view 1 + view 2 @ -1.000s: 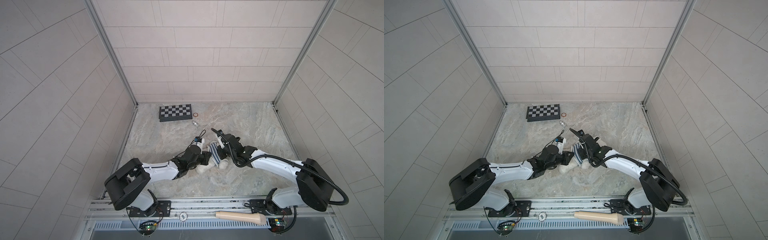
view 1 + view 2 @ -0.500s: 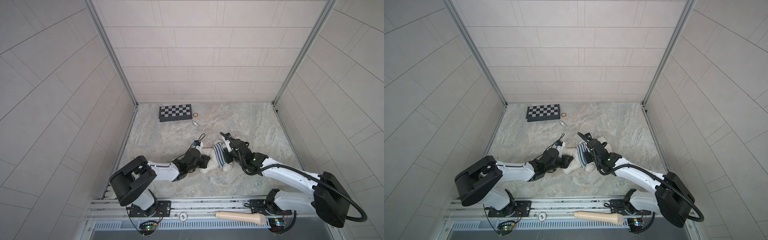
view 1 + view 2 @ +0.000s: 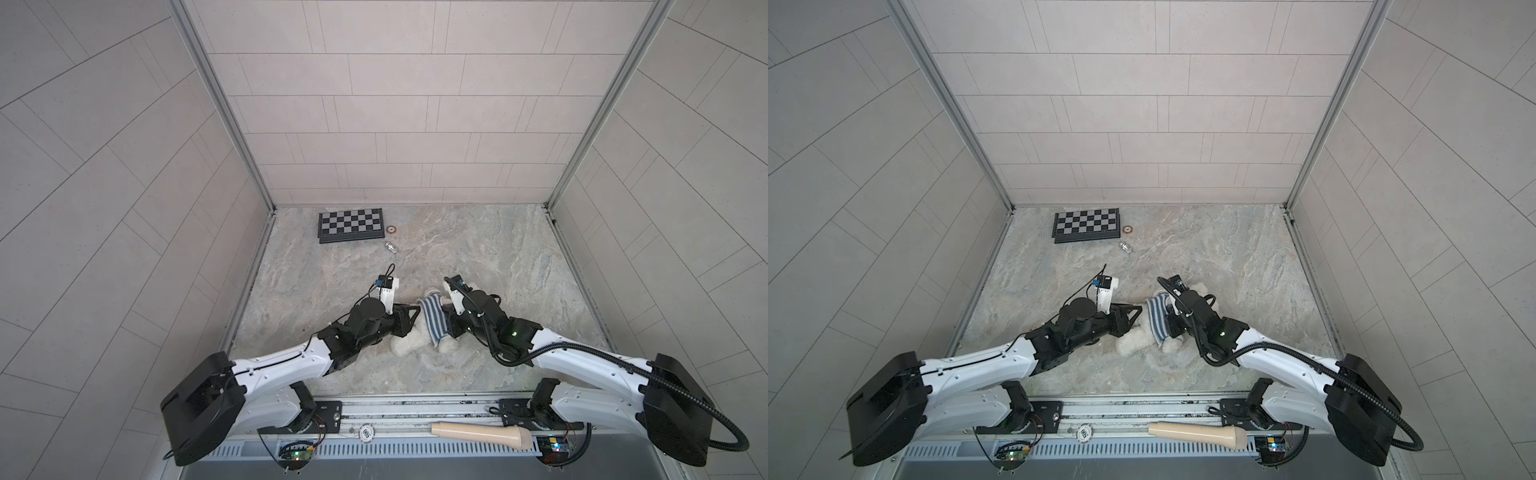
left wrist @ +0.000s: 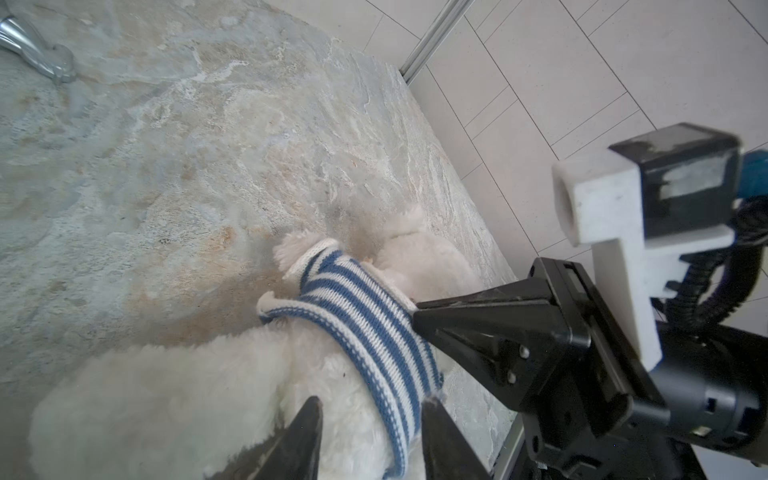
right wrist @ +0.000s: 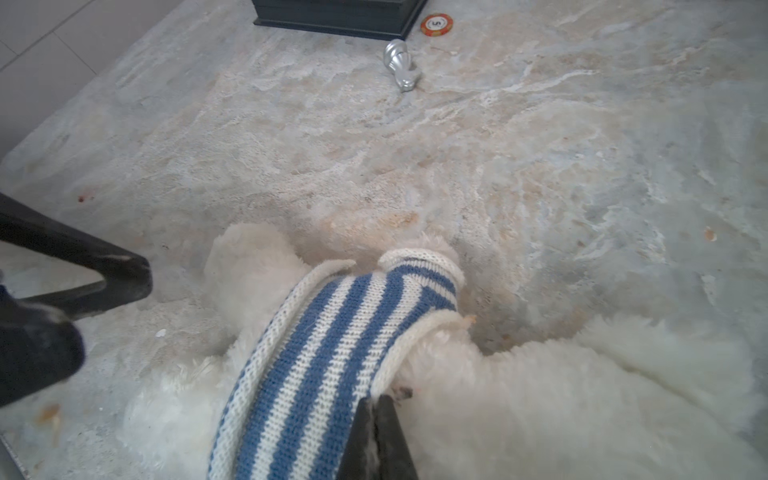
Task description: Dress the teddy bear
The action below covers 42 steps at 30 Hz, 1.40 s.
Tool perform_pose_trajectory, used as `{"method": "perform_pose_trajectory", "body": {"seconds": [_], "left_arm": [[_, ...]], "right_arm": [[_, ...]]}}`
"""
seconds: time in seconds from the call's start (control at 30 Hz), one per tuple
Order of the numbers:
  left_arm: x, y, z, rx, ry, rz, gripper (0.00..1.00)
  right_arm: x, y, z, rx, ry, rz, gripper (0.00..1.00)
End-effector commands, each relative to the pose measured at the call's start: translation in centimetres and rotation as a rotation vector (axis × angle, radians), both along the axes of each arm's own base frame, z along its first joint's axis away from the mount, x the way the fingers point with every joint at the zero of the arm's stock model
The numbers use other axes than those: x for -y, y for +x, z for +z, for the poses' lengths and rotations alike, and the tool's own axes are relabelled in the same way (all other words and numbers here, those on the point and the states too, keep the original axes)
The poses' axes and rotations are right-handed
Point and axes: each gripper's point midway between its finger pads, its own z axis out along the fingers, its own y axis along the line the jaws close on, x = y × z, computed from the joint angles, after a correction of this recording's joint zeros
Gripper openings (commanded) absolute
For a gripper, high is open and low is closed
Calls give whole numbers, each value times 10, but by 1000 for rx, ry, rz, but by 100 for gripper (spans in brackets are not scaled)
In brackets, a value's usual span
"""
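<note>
The teddy bear [image 3: 405, 345] is lying on the tabletop [image 3: 478, 249] at about 6 o'clock from its middle, close to the front edge, between the two arms. A blue-and-white striped sweater [image 3: 432, 322] is wrapping its torso. White fur is sticking out of the sweater toward 6 and 7 o'clock, and part of the bear is sitting hidden under the right arm.

The left pincer [image 4: 372, 403] is sitting at the bear's 9 o'clock with its jaws parted. The sweater's edge and some fur are showing in the gap, and nothing is being gripped. The right wrist view is showing one of its fingers [image 5: 104, 270] just beside the bear, not touching.

The right pincer [image 5: 380, 403] is coming in from the bear's 3 o'clock. Its jaws are fully closed and pinching the sweater's hem.

A chessboard [image 3: 351, 224] is lying at 11 o'clock against the back wall. A poker chip [image 3: 390, 228] is lying just beside it. A silver chess piece [image 3: 391, 247] is lying on its side near the chip, well apart from the bear.
</note>
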Motion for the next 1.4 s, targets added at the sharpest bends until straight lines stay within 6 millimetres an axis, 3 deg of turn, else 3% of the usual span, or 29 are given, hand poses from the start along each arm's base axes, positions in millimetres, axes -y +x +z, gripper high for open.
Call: {"method": "perform_pose_trajectory", "body": {"seconds": [0.0,0.23,0.5,0.63,1.1,1.37], "left_arm": [[-5,-1,-8,-22,74,3,41],[-6,8,-29,-48,156,36,38],[4,3,-31,-64,108,9,51],[6,3,-30,-68,100,2,52],[-15,0,-66,-130,214,61,16],[-21,-1,-74,-136,238,78,9]], "right_arm": [[-13,2,11,22,91,-6,0],[-26,1,4,-9,116,10,0],[-29,-5,3,-6,101,14,0],[-37,-6,2,-7,94,27,0],[-27,-8,-2,37,90,-16,0],[-10,-9,-6,49,92,-61,0]]}}
